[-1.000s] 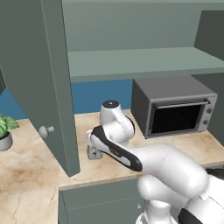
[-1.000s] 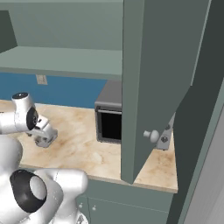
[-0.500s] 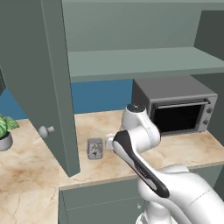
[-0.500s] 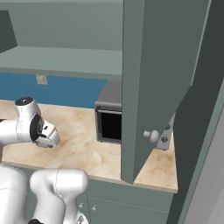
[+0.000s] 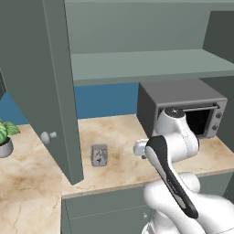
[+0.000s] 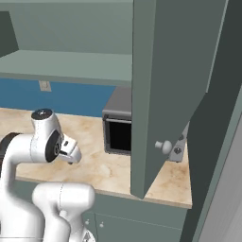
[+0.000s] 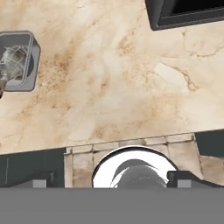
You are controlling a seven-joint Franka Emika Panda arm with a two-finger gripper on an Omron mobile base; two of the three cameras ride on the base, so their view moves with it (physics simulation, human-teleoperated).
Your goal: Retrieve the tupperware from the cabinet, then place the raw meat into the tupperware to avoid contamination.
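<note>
The tupperware (image 5: 99,155), a small pale grey box, stands on the counter just right of the open door of the cabinet (image 5: 55,82). The raw meat (image 7: 13,59), a grey-whitish lump, lies inside it; the hand view has the tupperware (image 7: 17,61) at its left edge. My gripper (image 5: 140,148) hangs above the counter to the right of the box, apart from it, between box and microwave. Its fingertips (image 7: 39,179) stand wide apart with nothing between them, so it is open. From the right, the gripper (image 6: 71,153) points down at the marble top.
A dark grey microwave (image 5: 183,109) stands on the counter at the right, under the cabinet shelf (image 5: 146,64). A second open cabinet door (image 6: 165,85) with a round knob (image 6: 163,145) hangs at the right. A potted plant (image 5: 4,137) is at the far left.
My arm has swung right, away from the tupperware, toward the microwave. The box with the meat stays where it was on the counter. The jaws stay wide.
</note>
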